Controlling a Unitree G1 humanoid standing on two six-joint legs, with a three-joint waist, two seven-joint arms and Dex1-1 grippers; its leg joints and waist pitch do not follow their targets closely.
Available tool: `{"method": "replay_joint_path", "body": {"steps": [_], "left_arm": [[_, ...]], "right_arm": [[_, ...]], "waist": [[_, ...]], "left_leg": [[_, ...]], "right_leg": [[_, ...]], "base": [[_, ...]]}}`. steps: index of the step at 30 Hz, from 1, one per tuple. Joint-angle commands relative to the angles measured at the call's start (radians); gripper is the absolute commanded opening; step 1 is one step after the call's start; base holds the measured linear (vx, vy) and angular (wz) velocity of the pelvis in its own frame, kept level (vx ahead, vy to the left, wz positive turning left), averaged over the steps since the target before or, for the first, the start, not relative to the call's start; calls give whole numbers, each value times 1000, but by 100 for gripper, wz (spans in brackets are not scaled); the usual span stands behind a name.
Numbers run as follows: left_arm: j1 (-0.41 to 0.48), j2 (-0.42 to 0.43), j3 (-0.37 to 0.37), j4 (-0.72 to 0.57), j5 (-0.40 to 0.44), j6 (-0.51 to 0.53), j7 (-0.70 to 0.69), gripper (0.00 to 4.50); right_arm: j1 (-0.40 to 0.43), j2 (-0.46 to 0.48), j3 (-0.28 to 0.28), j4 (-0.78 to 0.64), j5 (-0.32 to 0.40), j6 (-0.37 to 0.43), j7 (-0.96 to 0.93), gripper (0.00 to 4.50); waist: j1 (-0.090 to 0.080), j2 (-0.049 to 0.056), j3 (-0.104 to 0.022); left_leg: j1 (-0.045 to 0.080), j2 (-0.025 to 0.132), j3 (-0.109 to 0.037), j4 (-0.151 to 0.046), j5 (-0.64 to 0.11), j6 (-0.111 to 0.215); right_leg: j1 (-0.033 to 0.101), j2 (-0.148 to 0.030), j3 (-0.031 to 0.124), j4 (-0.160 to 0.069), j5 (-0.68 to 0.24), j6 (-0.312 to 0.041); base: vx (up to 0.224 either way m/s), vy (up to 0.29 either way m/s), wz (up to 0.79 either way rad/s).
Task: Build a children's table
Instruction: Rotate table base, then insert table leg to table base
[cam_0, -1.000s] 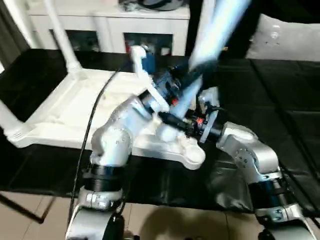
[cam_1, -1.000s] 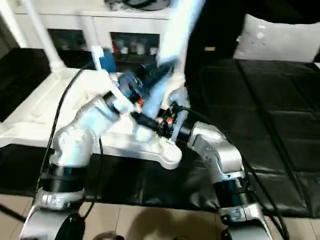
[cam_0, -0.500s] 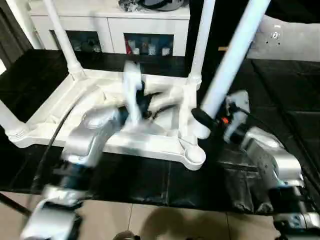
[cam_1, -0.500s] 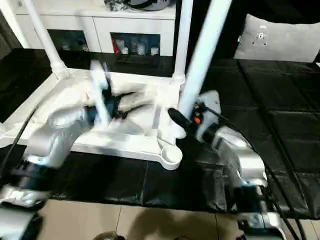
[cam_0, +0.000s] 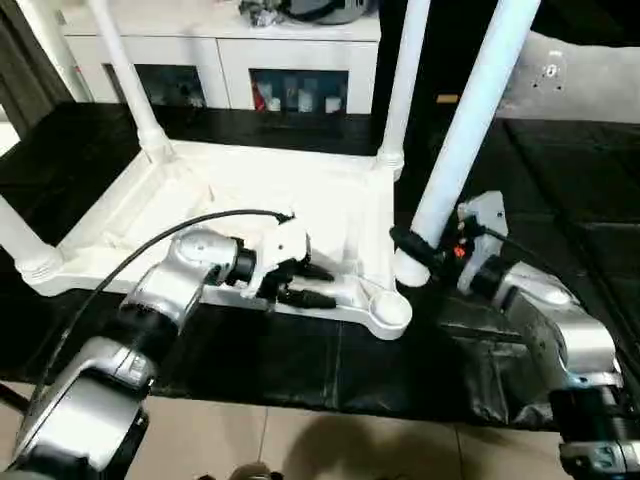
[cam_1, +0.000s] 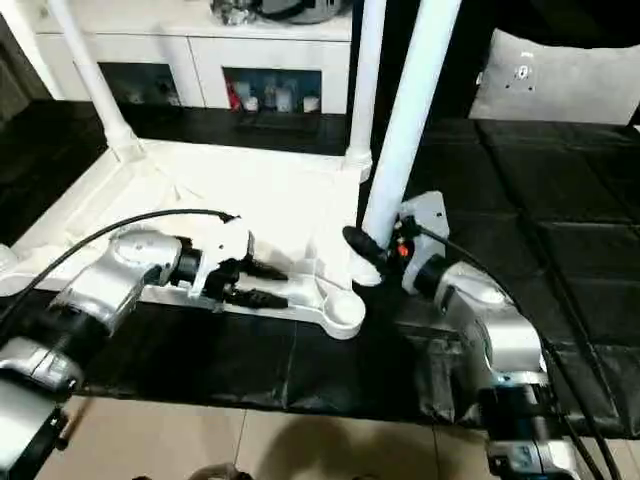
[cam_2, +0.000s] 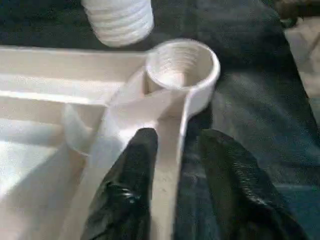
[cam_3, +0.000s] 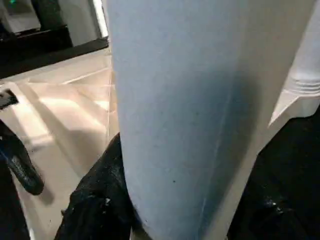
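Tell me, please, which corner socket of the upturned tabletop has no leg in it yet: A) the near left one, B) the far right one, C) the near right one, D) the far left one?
C: the near right socket gapes empty, its threads showing, while the right gripper holds the fourth leg just beside it.

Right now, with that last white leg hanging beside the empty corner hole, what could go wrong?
The long white plastic tube leg, clamped low down in the right gripper, hangs tilted beside the empty round corner socket, not over it; its ribbed end might go in crooked or catch the rim. The left gripper straddles only the thin edge of the upturned white tabletop, so a hard push could shift the top.
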Motion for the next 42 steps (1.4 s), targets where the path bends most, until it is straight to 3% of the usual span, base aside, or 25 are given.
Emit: {"method": "replay_joint_path", "body": {"steps": [1, 3, 6, 14, 15, 18, 20, 23, 24, 25, 27, 28, 31, 35, 37, 42], "left_arm": [[-39, -13, -29, 79, 49, -52, -1, 142], [-53, -20, -37, 123, 71, -81, 1, 128], [-72, -36, -40, 185, 96, -117, 14, 114], [-100, -54, -32, 266, 118, -159, 4, 48], [-110, -60, -16, 289, 104, -136, -11, 32], [-121, -66, 0, 319, 103, -89, -6, 10], [-114, -52, -25, 337, 155, -87, 54, 2], [-109, -56, -23, 353, 180, -66, 152, 0], [-113, -76, 7, 357, 162, 9, 220, 0], [-119, -100, 44, 358, 135, 97, 273, 0], [-115, -111, 59, 341, 119, 141, 278, 0], [-107, -112, 59, 322, 121, 152, 272, 0], [-68, -106, 32, 259, 151, 145, 255, 0], [25, -60, -44, 137, 211, 66, 170, 0], [55, -48, -46, 81, 196, 66, 134, 0], [78, -39, -32, 44, 190, 29, 150, 0]], "right_arm": [[5, -9, 1, -40, 16, 0, 3, 191], [10, -10, 1, -45, 18, 3, 2, 191], [15, -10, 0, -50, 16, 6, 5, 191], [19, -11, 1, -55, 14, 9, 14, 191], [17, -14, 3, -56, 16, 14, 19, 191], [12, -19, 9, -57, 18, 25, 27, 191], [7, -20, 15, -63, 18, 34, 31, 191], [-1, -18, 17, -77, 26, 56, 31, 191], [-7, -13, 14, -88, 41, 88, 28, 191], [-14, -8, 14, -98, 54, 119, 25, 191], [-17, -6, 23, -101, 50, 121, 27, 191], [-17, -5, 30, -99, 45, 119, 32, 191], [-20, -1, 44, -88, 34, 111, 42, 191], [-37, -19, 68, -70, 21, 121, 64, 191], [-44, -27, 71, -60, 19, 121, 72, 191], [-52, -37, 79, -39, 18, 112, 100, 191]], "waist": [[1, 6, -72], [2, 1, -73], [1, 5, -74], [4, 4, -73], [3, -2, -73], [6, -1, -74], [3, -7, -73], [-3, -6, -70], [-6, -12, -68], [-7, -8, -65], [-12, -10, -63], [-16, -15, -65], [-22, -13, -67], [-16, -11, -68], [-13, -7, -68], [-10, -8, -66]], "left_leg": [[8, 45, -18, -74, -168, 6], [7, 46, -20, -76, -169, 7], [7, 46, -19, -74, -165, 12], [7, 47, -19, -74, -168, 19], [6, 48, -19, -75, -166, 21], [6, 48, -19, -74, -150, 26], [3, 49, -19, -75, -145, 30], [3, 47, -20, -75, -158, 31], [3, 45, -19, -76, -164, 31], [7, 44, -19, -76, -174, 30], [5, 42, -21, -75, -176, 29], [0, 41, -22, -77, -161, 32], [2, 43, -20, -75, -147, 43], [5, 46, -19, -77, -139, 49], [12, 51, -19, -81, -156, 35], [10, 50, -18, -82, -170, 28]], "right_leg": [[62, -89, 51, -80, -262, -175], [65, -90, 51, -82, -275, -164], [62, -90, 50, -83, -262, -174], [62, -91, 50, -83, -258, -185], [64, -92, 50, -83, -261, -185], [64, -95, 50, -81, -264, -188], [66, -95, 50, -80, -261, -189], [65, -95, 49, -84, -290, -179], [66, -93, 47, -87, -322, -169], [64, -93, 45, -91, -365, -164], [66, -96, 44, -99, -425, -149], [69, -96, 44, -100, -425, -137], [63, -94, 48, -97, -375, -149], [60, -92, 49, -99, -371, -145], [55, -92, 50, -95, -368, -147], [58, -93, 52, -94, -359, -152]], "base": [[0, 0, 0], [0, 0, 0], [0, 0, 0], [0, 0, 0], [0, 0, 0], [0, 0, 0], [0, 0, 0], [0, 0, 0], [0, 0, 0], [0, 0, 0], [0, 0, 0], [0, 0, 0], [0, 0, 0], [0, 0, 0], [0, 0, 0], [0, 0, 0]]}}
